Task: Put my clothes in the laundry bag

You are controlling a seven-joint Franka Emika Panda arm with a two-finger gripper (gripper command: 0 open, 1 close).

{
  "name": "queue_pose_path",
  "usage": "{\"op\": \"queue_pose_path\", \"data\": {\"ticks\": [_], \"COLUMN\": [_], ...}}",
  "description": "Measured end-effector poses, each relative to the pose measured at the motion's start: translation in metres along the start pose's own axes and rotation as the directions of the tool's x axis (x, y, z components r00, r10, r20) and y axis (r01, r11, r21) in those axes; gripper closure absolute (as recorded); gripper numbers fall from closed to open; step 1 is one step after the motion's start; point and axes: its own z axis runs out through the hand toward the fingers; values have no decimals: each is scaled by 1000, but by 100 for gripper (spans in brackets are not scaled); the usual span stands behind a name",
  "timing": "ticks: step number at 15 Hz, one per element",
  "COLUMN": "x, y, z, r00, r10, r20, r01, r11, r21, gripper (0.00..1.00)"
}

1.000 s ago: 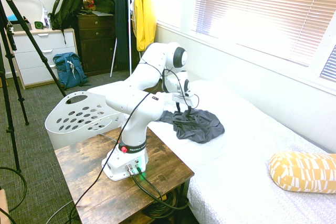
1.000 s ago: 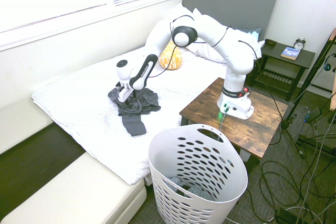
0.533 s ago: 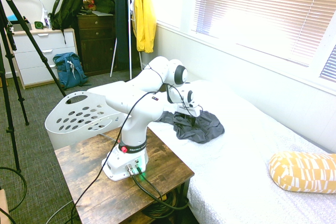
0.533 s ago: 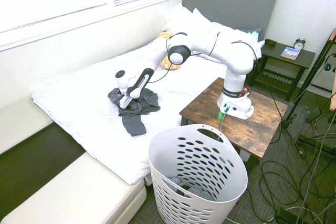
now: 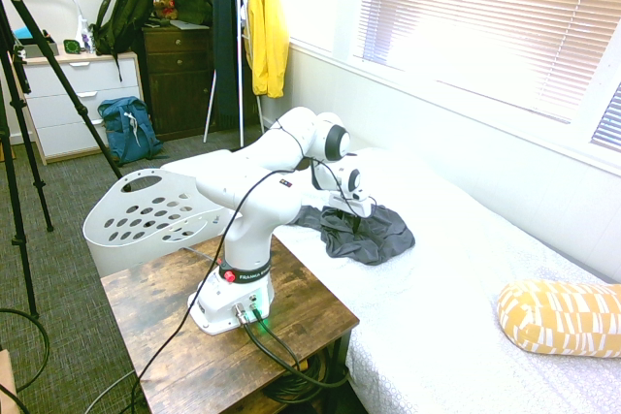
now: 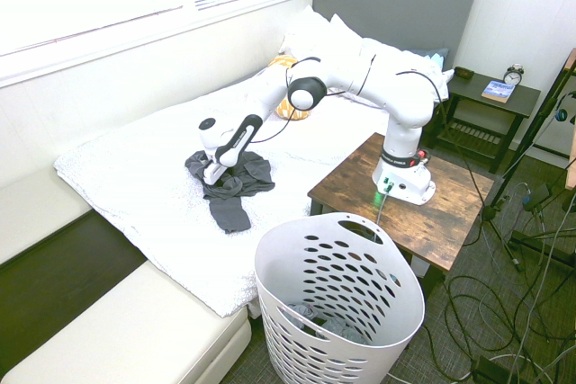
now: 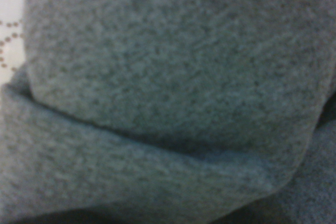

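The clothes (image 5: 378,238) (image 6: 241,188) are a dark charcoal-grey garment lying crumpled on the white bed, near the edge closest to the arm. My gripper (image 5: 352,220) (image 6: 213,181) points down and is pressed into the garment, its tips sunk in the folds. Grey fabric (image 7: 168,77) with a thick fold fills most of the wrist view. The laundry bag (image 5: 146,208) (image 6: 338,299), a white basket with oval holes, stands on the floor beside the bed and the wooden table, with some grey fabric at its bottom.
The arm's base sits on a wooden side table (image 5: 165,336) (image 6: 454,209) between bed and basket. A yellow pillow (image 5: 563,317) lies further up the bed. A yellow jacket (image 5: 267,26) hangs by the window; a blue backpack (image 5: 126,128) leans on the drawers.
The arm has bent lower and brought the gripper down from just above the garment into its folds. The garment and the basket lie where they were.
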Motion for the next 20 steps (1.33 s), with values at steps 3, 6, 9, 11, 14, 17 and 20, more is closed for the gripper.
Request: {"op": "queue_pose_path", "data": {"ticks": [3, 6, 9, 11, 14, 17, 20], "x": [-6, -15, -21, -23, -22, -19, -14], "y": [-2, 1, 12, 21, 36, 41, 43], "z": [-2, -6, -13, -23, -42, -69, -129], "r00": [1000, 1000, 1000, 1000, 1000, 1000, 1000], "r10": [-5, -13, -10, 2, 11, 9, 14], "r20": [5, 3, 6, 14, 23, 27, 6], "r01": [5, 12, 9, -3, -13, -12, -14], "r11": [1000, 999, 998, 997, 996, 994, 988], "r21": [17, 43, 67, 79, 92, 105, 151], "gripper": [100, 100, 100, 100, 100, 100, 100]}}
